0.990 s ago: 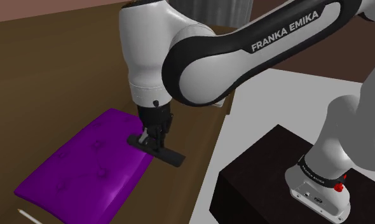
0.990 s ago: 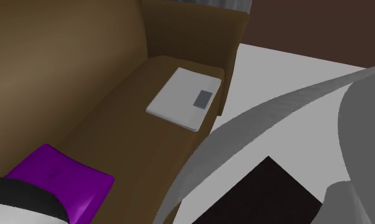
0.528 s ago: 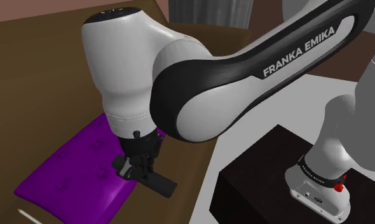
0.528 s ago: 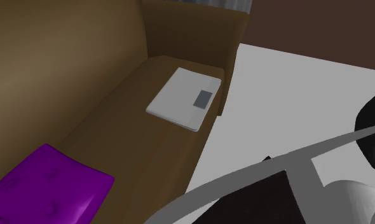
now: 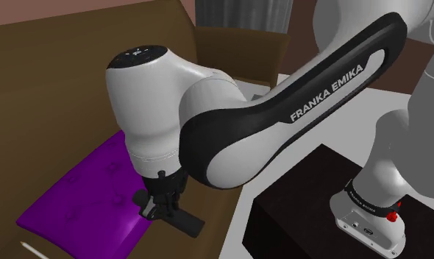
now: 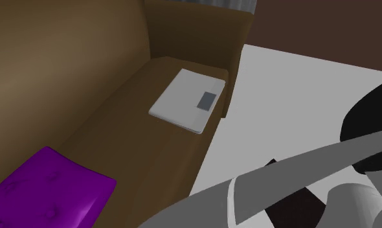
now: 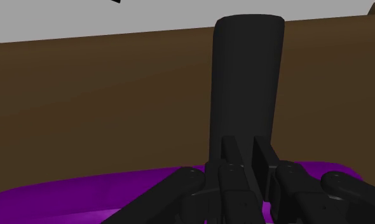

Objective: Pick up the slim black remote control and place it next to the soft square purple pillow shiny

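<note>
Grips the slim black remote control (image 5: 190, 223) near its middle with the all-black two-finger gripper (image 5: 162, 207), jaws drawn narrow and pressed against its two long sides, as seen also from the wrist (image 7: 246, 83). Holds it low over the edge of the shiny purple square pillow (image 5: 72, 199), with one end pointing toward the seat's front edge.

Likely to go wrong in three ways. Could pivot or droop in the fingers. Could slide off the front edge onto the grey floor (image 6: 280, 84) if let go with one end overhanging. Could land partly on the pillow (image 7: 84, 197) rather than next to it if lowered too close, or nudge the soft cushion aside on the way down
</note>
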Tool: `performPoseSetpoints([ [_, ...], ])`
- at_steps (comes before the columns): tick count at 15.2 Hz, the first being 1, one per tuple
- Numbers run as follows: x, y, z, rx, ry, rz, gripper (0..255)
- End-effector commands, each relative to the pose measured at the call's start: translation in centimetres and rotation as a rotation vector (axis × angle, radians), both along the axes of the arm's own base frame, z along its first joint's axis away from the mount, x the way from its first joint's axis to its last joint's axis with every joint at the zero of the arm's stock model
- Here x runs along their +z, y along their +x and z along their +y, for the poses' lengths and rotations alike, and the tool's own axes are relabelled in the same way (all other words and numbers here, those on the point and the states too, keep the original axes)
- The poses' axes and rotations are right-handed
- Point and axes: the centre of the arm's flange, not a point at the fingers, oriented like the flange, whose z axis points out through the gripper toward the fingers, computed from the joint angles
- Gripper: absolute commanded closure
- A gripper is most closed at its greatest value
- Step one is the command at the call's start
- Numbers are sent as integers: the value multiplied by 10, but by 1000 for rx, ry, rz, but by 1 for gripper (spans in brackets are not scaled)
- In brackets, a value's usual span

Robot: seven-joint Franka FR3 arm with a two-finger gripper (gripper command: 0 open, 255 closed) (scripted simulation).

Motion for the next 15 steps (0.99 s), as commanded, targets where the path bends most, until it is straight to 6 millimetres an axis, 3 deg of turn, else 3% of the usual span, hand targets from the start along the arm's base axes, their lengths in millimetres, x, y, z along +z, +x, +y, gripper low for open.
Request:
performPoseSetpoints([
  [1, -11, 0, -1, 0, 1, 0, 255],
  [15, -85, 0, -1, 0, 1, 0, 255],
])
